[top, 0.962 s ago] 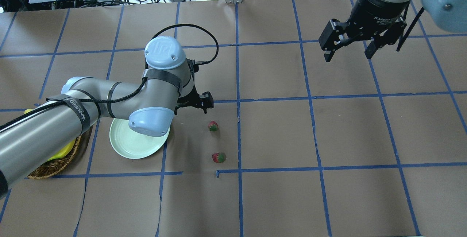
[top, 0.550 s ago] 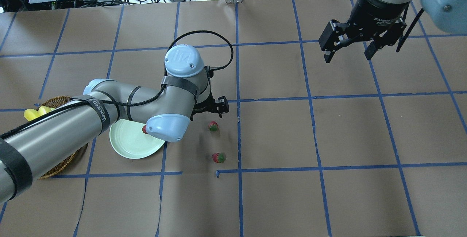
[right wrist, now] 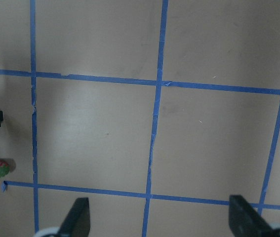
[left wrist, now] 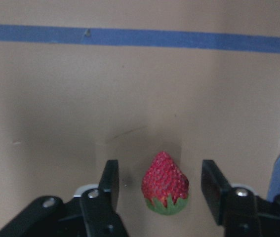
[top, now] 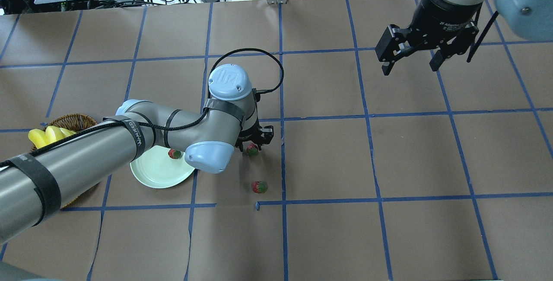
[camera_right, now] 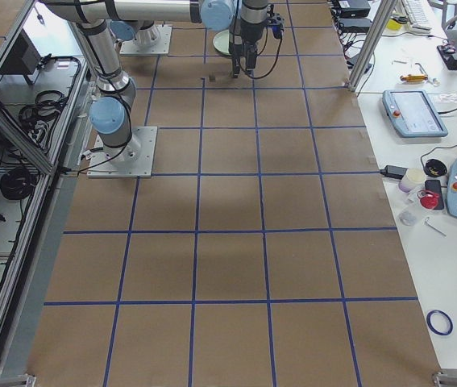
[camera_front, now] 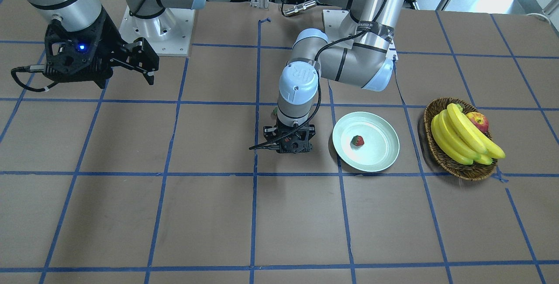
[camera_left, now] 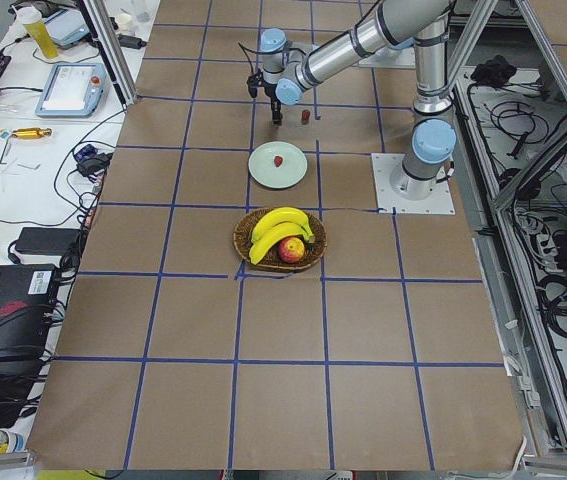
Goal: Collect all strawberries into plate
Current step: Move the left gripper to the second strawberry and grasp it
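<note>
The pale green plate [top: 153, 176] [camera_front: 379, 155] holds one strawberry [top: 174, 154] [camera_front: 357, 140]. A second strawberry [left wrist: 165, 190] [top: 252, 151] lies on the brown paper to the plate's right. My left gripper [left wrist: 162, 183] [top: 255, 139] is open and low over it, one finger [left wrist: 109, 181] on either side with gaps. A third strawberry [top: 259, 186] [right wrist: 0, 168] lies a little nearer the robot; the left arm hides most of it in the front view. My right gripper [top: 408, 58] [right wrist: 160, 219] hangs open and empty, high over the far right of the table.
A brown wicker basket [camera_front: 458, 169] [top: 71, 121] with bananas [camera_front: 463, 137] and an apple [camera_front: 478, 121] stands beside the plate, on the side away from the strawberries. The left forearm crosses above the plate's edge. Blue tape lines grid the paper.
The left arm swung right, from above the plate to the nearer loose strawberry, and came down around it. The strawberry on the plate came into sight. The right arm barely moved.
</note>
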You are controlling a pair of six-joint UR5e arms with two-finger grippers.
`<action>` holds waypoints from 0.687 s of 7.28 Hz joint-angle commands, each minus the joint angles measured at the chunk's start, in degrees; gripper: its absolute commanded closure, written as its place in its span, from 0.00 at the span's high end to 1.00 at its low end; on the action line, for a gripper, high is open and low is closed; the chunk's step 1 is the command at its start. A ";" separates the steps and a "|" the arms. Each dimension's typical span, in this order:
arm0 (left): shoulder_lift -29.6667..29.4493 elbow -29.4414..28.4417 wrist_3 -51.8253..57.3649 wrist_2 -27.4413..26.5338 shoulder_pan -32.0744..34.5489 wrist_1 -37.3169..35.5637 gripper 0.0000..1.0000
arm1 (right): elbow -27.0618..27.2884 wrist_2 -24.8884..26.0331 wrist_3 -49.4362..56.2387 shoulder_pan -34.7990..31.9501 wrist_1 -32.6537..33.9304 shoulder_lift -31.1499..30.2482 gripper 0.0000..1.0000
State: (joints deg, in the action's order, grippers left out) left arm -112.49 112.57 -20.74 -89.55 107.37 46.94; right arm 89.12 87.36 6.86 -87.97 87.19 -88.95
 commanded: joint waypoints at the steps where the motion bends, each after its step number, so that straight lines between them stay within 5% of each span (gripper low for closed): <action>1: 0.34 -0.33 0.87 -0.19 0.03 0.08 0.10 | 0.00 0.00 0.00 -0.01 0.00 0.01 1.00; 3: 3.14 -3.21 4.37 -2.36 -1.80 4.09 0.04 | 0.00 0.00 0.00 -0.01 0.09 0.01 1.00; 5: 5.34 -5.96 13.39 -3.27 -11.69 12.19 0.04 | 0.00 0.00 -0.09 -0.01 0.09 0.01 1.00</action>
State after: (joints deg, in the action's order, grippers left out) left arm -108.60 107.91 -12.92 -92.32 101.72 55.16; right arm 89.12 87.36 6.84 -87.98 87.27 -88.94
